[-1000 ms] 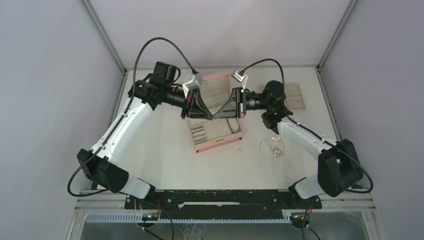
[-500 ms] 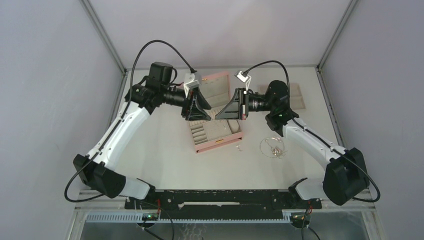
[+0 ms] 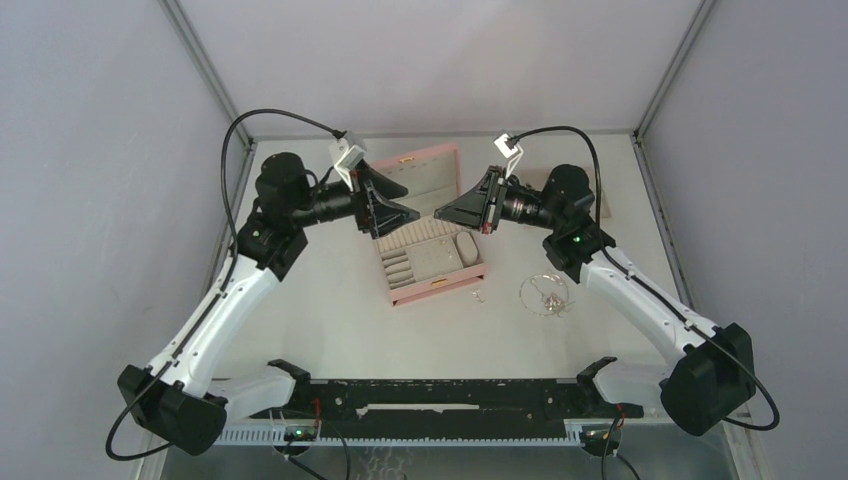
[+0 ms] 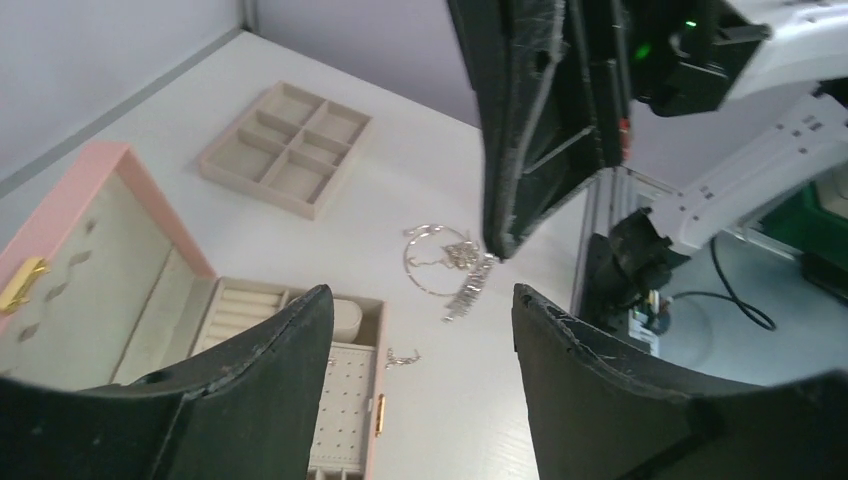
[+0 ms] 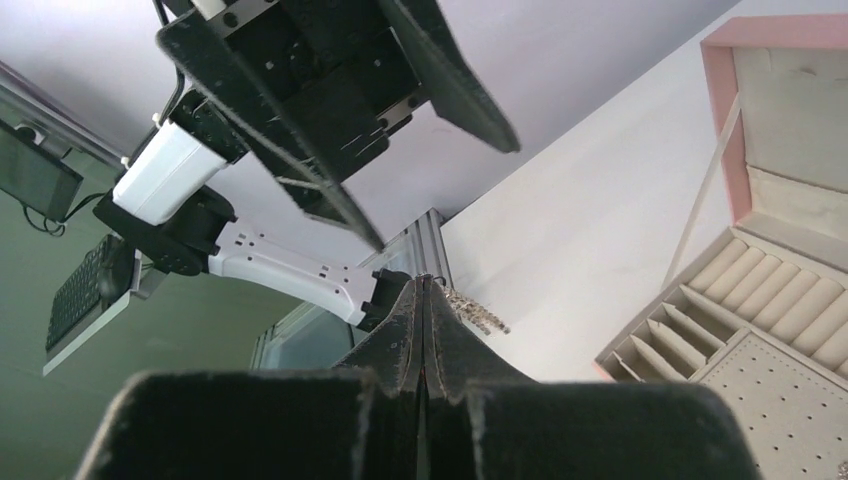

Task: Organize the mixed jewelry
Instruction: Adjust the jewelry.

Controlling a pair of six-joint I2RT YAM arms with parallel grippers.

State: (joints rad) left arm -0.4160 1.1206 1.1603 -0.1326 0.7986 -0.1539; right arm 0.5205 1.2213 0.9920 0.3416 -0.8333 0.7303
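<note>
Ok, mixed jewelry (image 3: 545, 295) mostly sits on the counter (image 3: 330, 300), right of the pink box (image 3: 430, 262) and toward the near edge. One stray bit (image 3: 480, 294) lies just beside the box's near-right corner. Right hand (image 5: 422, 285) is pinched shut, with a short silver chain piece (image 5: 478, 313) dangling at its tips above the box. Left hand (image 4: 418, 300) is wide open and empty, facing it tip to tip. Pile is on the right arm's side, so I'd fetch with right.

1. Above the open pink quilted box with beige lining (image 3: 432, 262), the left gripper (image 3: 411, 205) and the right gripper (image 3: 440, 214), dangling a short silver chain (image 5: 478, 312), nearly meet.
2. The white table (image 3: 320, 295) left of it lies free.
</note>
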